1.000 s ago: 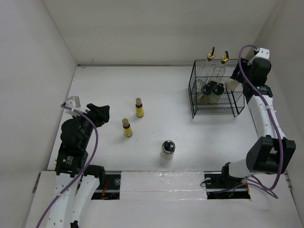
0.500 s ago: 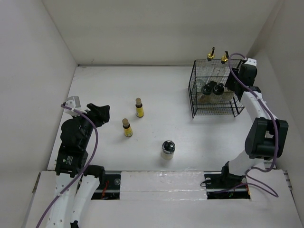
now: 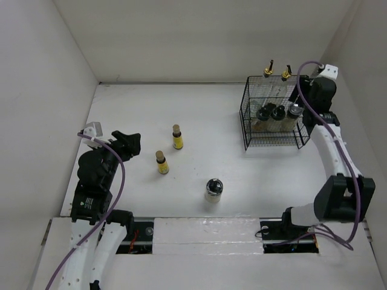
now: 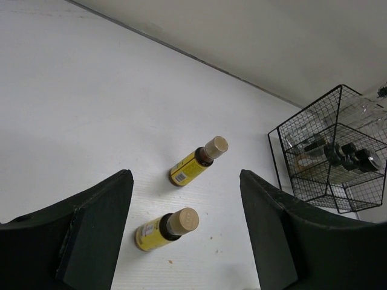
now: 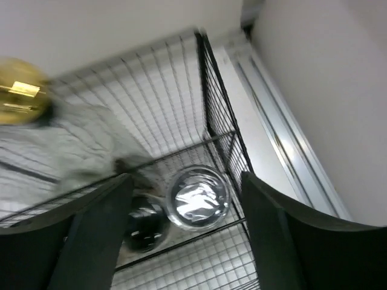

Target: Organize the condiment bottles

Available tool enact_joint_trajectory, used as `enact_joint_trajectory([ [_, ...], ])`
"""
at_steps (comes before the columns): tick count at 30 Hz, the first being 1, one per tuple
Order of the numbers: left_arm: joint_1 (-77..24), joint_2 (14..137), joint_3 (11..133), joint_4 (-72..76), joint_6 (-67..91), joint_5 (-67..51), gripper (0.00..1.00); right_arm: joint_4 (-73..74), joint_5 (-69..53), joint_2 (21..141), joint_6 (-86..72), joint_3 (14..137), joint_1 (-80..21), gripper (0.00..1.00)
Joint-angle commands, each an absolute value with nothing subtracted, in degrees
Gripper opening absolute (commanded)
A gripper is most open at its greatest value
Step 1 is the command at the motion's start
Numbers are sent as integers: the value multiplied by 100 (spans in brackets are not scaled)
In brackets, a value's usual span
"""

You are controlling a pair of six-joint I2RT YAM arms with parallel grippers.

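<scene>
Top and wrist views. The left claw (image 3: pixel 128 144), jaws apart and empty, hangs at 8 o'clock over the worktop (image 3: pixel 205 109). The far yellow bottle (image 3: pixel 177 137) and near yellow bottle (image 3: pixel 162 162) stand upright at 9 o'clock, near each other but apart. A lone jar (image 3: pixel 213 190) stands at 6 o'clock. The basket (image 3: pixel 273 140), at 2 o'clock, holds two cruets (image 3: pixel 268 71), two black-lidded jars (image 3: pixel 266 113) and a silver-lidded jar (image 5: pixel 196 198) at its right end. The right claw (image 5: pixel 184 181), jaws apart and empty, hovers above that jar.
</scene>
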State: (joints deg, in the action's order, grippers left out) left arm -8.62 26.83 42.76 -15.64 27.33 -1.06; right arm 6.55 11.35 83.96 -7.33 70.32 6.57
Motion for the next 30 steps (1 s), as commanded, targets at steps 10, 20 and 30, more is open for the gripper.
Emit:
enact_joint_trajectory([
  [10,-888,2663,4289,-1389,2681,0,53,-484,-36,5778,-861,4846,-2836,12],
  [20,-773,2786,4289,-1336,2681,-97,59,1880,-123,4387,-1132,3894,-5448,93],
  [30,-659,2787,4289,-1336,2681,-290,59,1371,368,5044,-1362,3595,-6582,93],
])
